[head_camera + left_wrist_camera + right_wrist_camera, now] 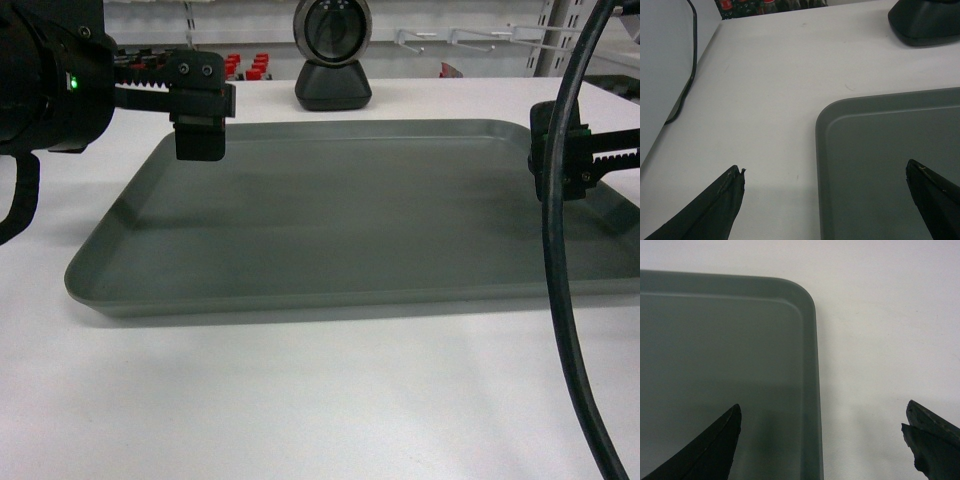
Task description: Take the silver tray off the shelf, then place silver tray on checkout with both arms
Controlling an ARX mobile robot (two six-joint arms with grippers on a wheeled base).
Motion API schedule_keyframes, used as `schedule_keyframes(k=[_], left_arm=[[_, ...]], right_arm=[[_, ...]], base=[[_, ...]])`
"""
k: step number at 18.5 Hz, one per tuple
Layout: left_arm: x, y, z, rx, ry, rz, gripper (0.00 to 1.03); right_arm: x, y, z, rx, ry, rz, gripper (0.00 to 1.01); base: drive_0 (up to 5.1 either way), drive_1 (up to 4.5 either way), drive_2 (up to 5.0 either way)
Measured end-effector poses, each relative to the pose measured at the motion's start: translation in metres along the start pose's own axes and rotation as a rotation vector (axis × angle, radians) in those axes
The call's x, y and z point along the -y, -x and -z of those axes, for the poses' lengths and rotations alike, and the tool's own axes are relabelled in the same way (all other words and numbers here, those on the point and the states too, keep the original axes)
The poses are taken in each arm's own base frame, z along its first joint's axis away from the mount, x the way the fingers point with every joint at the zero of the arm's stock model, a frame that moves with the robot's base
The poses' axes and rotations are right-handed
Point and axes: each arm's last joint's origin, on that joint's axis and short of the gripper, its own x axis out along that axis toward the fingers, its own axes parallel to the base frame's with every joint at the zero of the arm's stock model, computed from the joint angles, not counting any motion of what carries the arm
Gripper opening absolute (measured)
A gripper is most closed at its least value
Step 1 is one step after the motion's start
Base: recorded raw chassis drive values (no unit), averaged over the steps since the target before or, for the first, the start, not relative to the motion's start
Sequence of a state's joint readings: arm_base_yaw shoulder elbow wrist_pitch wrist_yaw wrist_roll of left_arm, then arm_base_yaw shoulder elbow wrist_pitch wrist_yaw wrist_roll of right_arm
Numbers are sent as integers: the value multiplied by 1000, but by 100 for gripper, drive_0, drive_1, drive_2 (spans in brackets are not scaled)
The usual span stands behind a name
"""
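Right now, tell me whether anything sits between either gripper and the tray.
Nothing visible does. The left gripper and the right gripper are both open, each straddling a side rim of the silver tray, which lies flat on the white checkout. Only bare tabletop and tray show between the fingers.

We saw a black-based round gauge-like device standing upright; left of it sat red-capped items, right of it white wall hooks, with a dark cable farther left
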State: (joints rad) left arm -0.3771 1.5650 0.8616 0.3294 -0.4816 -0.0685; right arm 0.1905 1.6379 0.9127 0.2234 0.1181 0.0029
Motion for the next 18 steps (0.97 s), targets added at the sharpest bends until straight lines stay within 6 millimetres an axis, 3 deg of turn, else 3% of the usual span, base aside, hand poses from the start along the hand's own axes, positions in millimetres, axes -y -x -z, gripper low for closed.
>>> schedule_keyframes(k=[3,6,9,12,15,18], left_arm=[[-5,12,-10,6,51,24,98],[-15,36,-33,73,116,52,98],[-31,73,-60,175,176,77,98],[-62,118,-82,276,235,68,98],[-86,151,-77,305,241,8,98],[-98,162,-62,290,196,-59,98]], right_arm=[[1,15,-11,30,-79,-21,98],[2,39,-30,110,-161,-41,98],[4,78,-53,243,-211,-68,98],[5,131,-66,382,-240,-83,98],[8,167,-64,449,-254,-74,98],[11,186,-52,489,-258,-18,95]], base=[[0,0,0],[0,0,0],[0,0,0],[0,0,0],[0,0,0],[0,0,0]])
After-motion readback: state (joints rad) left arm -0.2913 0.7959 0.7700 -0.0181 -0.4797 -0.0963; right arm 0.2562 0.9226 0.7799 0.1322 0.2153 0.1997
